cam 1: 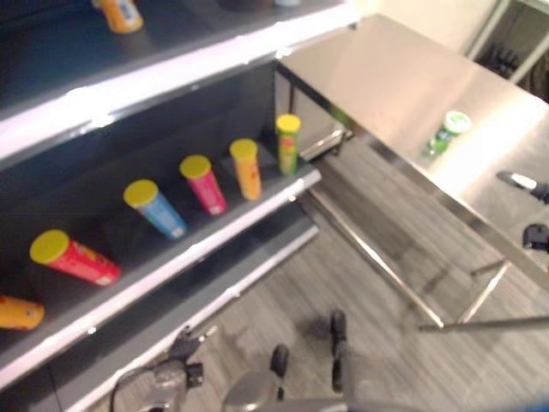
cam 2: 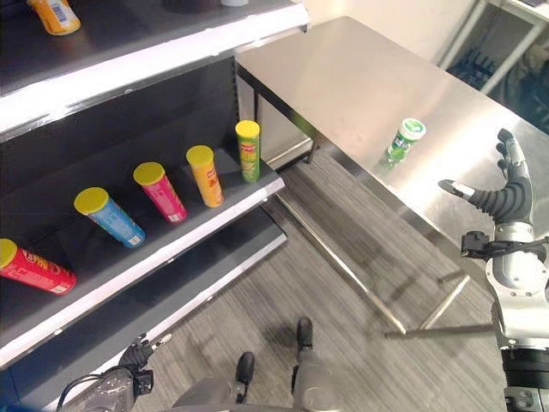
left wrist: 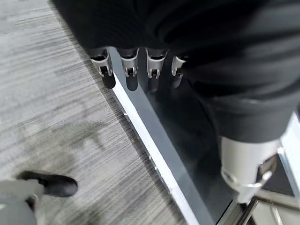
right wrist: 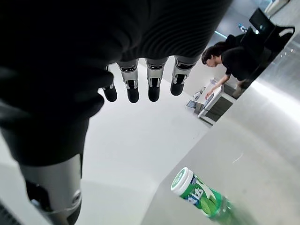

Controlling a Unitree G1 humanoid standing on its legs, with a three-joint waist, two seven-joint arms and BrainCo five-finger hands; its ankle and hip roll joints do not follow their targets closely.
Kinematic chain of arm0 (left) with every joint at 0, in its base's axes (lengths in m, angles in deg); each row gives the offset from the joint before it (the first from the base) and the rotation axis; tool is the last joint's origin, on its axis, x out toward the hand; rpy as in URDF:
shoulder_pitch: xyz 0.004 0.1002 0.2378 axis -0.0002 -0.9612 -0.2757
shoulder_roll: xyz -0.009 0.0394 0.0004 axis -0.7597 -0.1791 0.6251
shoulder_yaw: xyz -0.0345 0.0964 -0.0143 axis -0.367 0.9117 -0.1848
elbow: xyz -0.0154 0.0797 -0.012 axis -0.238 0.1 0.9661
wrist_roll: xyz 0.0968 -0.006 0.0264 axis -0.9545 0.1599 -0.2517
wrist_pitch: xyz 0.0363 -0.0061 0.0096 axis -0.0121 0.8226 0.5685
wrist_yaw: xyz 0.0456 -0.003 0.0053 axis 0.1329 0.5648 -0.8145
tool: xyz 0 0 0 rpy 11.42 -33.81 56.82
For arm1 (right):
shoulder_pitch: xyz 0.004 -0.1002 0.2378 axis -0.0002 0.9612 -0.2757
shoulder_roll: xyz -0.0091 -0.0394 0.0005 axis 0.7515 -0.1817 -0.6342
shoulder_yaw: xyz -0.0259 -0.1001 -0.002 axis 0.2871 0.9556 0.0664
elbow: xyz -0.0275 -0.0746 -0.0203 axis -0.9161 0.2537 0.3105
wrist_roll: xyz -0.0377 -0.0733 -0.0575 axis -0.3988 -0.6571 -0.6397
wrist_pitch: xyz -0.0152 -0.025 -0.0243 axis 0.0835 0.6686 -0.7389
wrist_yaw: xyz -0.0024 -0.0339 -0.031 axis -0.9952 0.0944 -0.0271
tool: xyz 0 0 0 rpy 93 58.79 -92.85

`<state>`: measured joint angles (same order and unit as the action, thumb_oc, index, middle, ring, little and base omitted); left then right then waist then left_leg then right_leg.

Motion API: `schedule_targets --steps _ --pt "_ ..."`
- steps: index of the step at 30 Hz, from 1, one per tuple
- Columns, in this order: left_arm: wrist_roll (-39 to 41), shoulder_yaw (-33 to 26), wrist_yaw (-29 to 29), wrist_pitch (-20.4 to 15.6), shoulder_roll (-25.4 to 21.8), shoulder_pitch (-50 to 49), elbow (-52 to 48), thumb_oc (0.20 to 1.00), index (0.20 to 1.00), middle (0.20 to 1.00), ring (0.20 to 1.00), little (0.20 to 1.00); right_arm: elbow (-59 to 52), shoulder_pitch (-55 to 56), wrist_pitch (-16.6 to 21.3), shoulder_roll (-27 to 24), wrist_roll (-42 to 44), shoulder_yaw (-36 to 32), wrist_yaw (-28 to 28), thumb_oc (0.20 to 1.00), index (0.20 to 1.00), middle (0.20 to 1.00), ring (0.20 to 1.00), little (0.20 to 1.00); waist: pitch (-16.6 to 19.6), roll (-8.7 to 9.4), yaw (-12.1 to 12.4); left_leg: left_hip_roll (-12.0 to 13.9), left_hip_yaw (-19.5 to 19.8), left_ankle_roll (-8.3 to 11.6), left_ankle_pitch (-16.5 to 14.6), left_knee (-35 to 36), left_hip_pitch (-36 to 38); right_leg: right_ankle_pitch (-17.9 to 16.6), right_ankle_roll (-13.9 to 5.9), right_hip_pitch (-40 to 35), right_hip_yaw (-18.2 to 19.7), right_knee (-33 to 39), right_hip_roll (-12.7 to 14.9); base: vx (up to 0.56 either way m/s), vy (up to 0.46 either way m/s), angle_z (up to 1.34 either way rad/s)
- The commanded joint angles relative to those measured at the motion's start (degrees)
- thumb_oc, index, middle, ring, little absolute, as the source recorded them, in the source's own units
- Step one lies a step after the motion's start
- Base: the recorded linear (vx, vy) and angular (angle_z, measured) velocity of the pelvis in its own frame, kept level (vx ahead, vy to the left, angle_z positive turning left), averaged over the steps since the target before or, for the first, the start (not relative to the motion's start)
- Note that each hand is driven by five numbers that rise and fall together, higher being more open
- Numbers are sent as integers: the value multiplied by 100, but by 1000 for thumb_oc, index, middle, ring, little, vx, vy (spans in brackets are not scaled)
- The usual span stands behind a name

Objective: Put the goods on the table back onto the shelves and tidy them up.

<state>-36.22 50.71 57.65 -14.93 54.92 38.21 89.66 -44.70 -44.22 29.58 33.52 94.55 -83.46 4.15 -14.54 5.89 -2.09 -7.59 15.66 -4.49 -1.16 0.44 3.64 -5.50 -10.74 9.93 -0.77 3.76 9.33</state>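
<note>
A green can with a white lid stands alone on the steel table; it also shows on the tabletop as the green can in the right wrist view. My right hand is raised over the table's near edge, to the right of the can and apart from it, fingers straight and holding nothing. On the middle shelf lean several yellow-lidded cans: red, blue, pink, orange, and an upright green one. My left hand hangs open low by the shelf's base.
An orange can lies on the upper shelf, another orange can at the middle shelf's far left. The table's legs and crossbars run over the grey floor between table and shelves. A person bends over a desk far off.
</note>
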Motion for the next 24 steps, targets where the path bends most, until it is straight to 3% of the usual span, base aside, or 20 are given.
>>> schedule_targets --steps 1,5,9,12,14,16,17,18,24 --pt "-286 151 -36 -150 -210 -6 -211 1000 1000 1000 1000 1000 185 -440 119 -445 9 -548 -175 1000 1000 1000 1000 1000 139 79 103 546 -179 672 -601 32 146 -52 -176 -81 -99 -436 -88 226 -249 89" --pt "-254 221 -11 -145 -158 -110 -177 1000 1000 1000 1000 1000 380 -448 114 -631 215 -485 -27 1000 1000 1000 1000 1000 264 90 77 927 -100 903 -570 115 196 119 -59 -219 -356 -497 -178 162 -235 33" --pt "-243 237 12 -130 -163 -115 -165 1000 1000 1000 1000 1000 380 -239 65 -701 272 -520 141 1000 1000 1000 1000 1000 305 86 34 1134 -28 1062 -506 151 163 266 24 -249 -505 -514 -259 83 -179 20" --pt "-198 291 40 -143 -133 -129 -188 1000 1000 1000 1000 1000 552 -81 75 -741 601 -468 401 1000 1000 1000 1000 1000 374 -45 -47 1481 -43 1303 -289 296 43 527 167 -342 -771 -505 -431 124 -242 67" --pt "-189 293 43 -152 -128 -114 -175 1000 1000 1000 1000 1000 539 -46 78 -795 671 -409 530 1000 1000 1000 1000 1000 370 -65 -67 1535 -107 1343 -233 325 6 570 191 -360 -829 -505 -437 58 -76 22" --pt "-182 314 78 -138 -112 -83 -228 1000 1000 1000 1000 1000 454 353 63 -872 911 -535 810 1000 1000 1000 1000 1000 316 -64 -197 1665 -985 1316 -101 195 -216 687 191 -516 -1120 -512 -257 32 0 27" --pt "-182 315 78 -138 -112 -83 -228 1000 1000 1000 1000 1000 453 355 63 -871 911 -536 810 1000 1000 1000 1000 1000 321 -63 -199 1662 -982 1315 -100 194 -223 686 190 -511 -1122 -512 -255 -16 29 69" --pt "-231 291 148 -128 -137 -79 -308 1000 1000 1000 1000 1000 410 462 26 -865 951 -528 960 1000 1000 1000 1000 1000 263 -46 -268 1687 -1717 1262 -91 -1 -362 689 174 -608 -1227 -495 -158 6 6 60" --pt "-399 286 243 -138 -99 -224 -183 1000 1000 1000 1000 1000 747 469 -93 -955 733 -231 1226 1000 1000 1000 1000 1000 361 -176 -244 1608 -2020 1236 -16 291 -155 678 138 -670 -1155 -534 -139 58 29 11"
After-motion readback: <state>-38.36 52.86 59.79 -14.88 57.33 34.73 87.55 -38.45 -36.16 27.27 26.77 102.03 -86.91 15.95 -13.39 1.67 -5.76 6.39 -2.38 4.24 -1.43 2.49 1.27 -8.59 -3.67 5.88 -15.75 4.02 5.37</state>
